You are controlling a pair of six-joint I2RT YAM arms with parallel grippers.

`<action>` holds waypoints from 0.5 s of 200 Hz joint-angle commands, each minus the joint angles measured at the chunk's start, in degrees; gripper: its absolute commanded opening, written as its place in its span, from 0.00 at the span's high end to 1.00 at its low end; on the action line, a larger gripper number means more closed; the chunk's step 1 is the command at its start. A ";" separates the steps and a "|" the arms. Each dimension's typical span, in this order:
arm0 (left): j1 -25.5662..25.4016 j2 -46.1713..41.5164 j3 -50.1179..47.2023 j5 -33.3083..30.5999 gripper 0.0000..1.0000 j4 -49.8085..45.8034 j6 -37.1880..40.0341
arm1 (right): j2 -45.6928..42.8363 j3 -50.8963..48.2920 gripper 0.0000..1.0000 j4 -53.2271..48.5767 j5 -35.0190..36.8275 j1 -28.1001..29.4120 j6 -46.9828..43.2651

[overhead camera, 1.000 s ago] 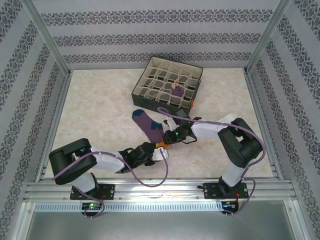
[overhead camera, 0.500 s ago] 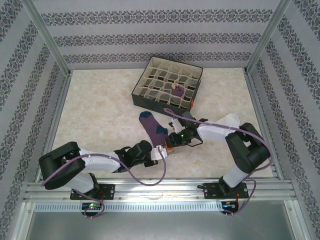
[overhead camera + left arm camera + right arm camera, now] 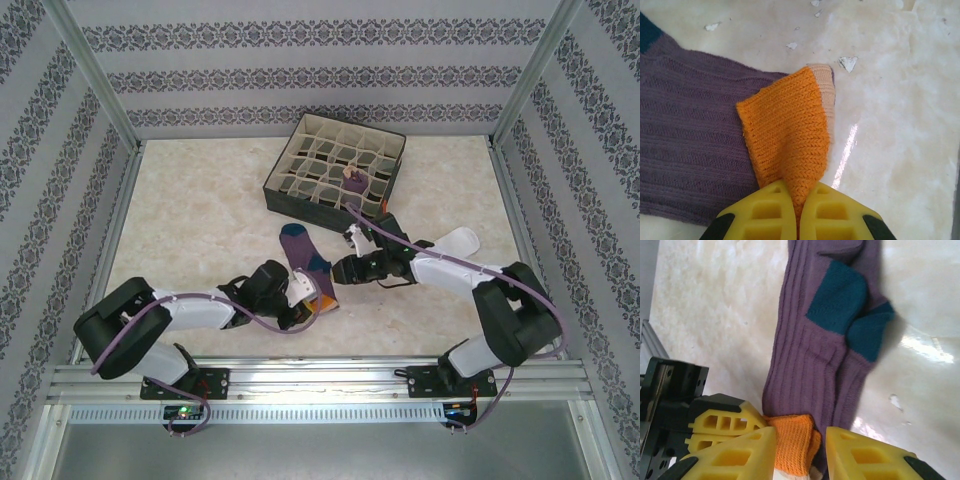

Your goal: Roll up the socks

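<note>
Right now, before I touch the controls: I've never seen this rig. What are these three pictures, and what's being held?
Two robot arms are bolted at the near edge of a table. The overhead picture looks down from behind them; the other two come from a camera on each wrist, so the yellow fingers at the bottom are that arm's own. Purple socks lie mid-table, with a divided box behind. The left end effector is shut on the orange cuff. The right end effector stands open, raised clear of the socks.
</note>
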 commanded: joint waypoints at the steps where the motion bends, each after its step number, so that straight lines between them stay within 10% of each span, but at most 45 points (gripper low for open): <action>1: 2.39 2.04 0.27 5.74 1.00 -2.73 -5.76 | 2.79 -0.76 0.64 4.21 -4.60 1.86 -1.53; 100: 15.15 8.84 1.72 16.05 1.00 -0.78 -18.89 | 12.04 2.48 0.57 2.47 -6.09 5.25 -8.59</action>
